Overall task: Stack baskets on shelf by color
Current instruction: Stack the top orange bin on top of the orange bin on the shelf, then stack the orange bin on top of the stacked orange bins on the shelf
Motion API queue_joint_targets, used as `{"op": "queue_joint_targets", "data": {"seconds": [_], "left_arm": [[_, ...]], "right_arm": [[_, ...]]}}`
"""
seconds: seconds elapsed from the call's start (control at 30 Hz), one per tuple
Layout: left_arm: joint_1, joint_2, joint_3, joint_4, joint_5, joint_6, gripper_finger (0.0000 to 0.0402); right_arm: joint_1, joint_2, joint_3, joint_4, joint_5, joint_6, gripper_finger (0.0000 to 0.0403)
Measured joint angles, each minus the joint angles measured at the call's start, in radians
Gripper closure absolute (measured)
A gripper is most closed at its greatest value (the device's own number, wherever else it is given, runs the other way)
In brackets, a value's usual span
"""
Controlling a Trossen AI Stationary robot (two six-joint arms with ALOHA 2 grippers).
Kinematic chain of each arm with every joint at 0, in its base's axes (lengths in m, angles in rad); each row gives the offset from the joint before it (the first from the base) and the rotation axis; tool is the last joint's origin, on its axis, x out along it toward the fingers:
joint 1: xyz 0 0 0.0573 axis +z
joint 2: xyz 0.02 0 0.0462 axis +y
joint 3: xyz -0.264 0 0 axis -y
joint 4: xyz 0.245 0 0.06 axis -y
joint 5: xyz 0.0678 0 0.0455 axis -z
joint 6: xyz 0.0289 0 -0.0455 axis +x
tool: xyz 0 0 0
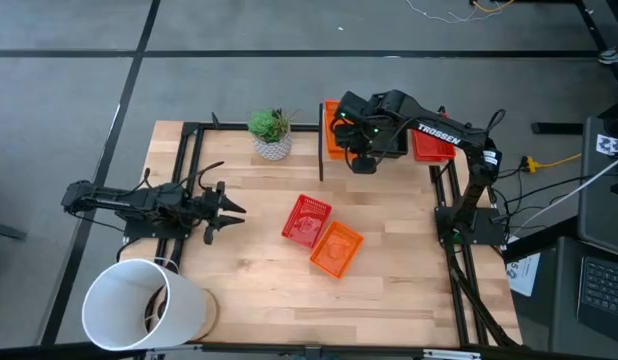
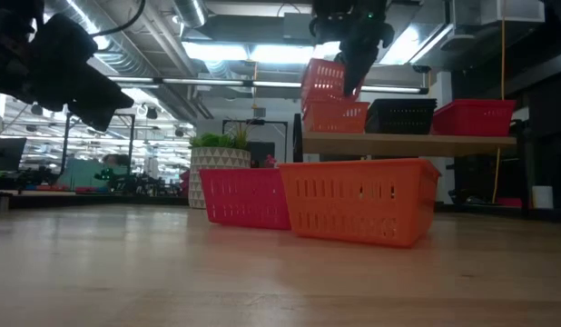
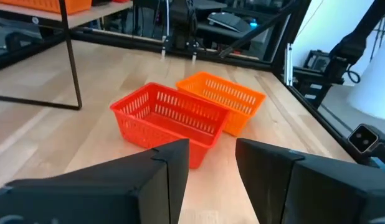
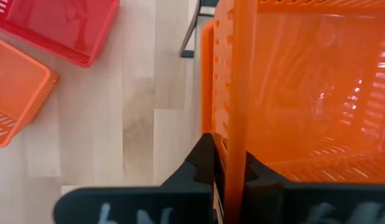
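Observation:
My right gripper [image 1: 361, 160] reaches over the left end of the wooden shelf [image 2: 408, 141] and is shut on an orange basket [image 2: 321, 80]. That basket hangs tilted just above another orange basket [image 2: 335, 116] standing on the shelf. A black basket [image 2: 400, 115] and a red basket [image 2: 471, 116] stand beside it on the board. A red basket [image 1: 306, 220] and an orange basket [image 1: 336, 248] sit on the tabletop, also seen in the left wrist view as the red basket [image 3: 164, 118] and orange basket [image 3: 223, 99]. My left gripper [image 1: 224, 210] waits open at the table's left. My right gripper pinches a side wall of the orange basket at its rim [image 4: 236, 124], one finger [image 4: 202, 165] outside and the other inside. The fingers come from above, pointing down. The basket is lifted and tilted, its low end at the rim of the shelf's orange basket; whether they touch, I cannot tell.
A white patterned plant pot [image 1: 272, 135] stands at the far edge, left of the shelf's black upright [image 1: 321, 140]. A big white bucket [image 1: 144, 305] lies at the near left corner. Bare tabletop lies between my left gripper and the two loose baskets.

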Motion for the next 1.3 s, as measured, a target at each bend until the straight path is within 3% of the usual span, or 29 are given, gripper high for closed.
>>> {"op": "queue_joint_targets", "data": {"seconds": [0.57,1.0,1.3], "left_arm": [[0.0,0.001,0.0,-0.003,-0.002,-0.026,0.0276],[0.0,0.001,0.0,-0.005,-0.002,-0.026,0.0276],[0.0,0.001,0.0,-0.005,-0.003,-0.026,0.0276]], "right_arm": [[-0.017,0.013,-0.001,-0.018,0.015,0.034,0.0401],[-0.016,0.012,-0.001,-0.009,0.018,0.054,0.031],[-0.016,0.012,0.018,-0.018,0.018,0.061,0.0298]]}}
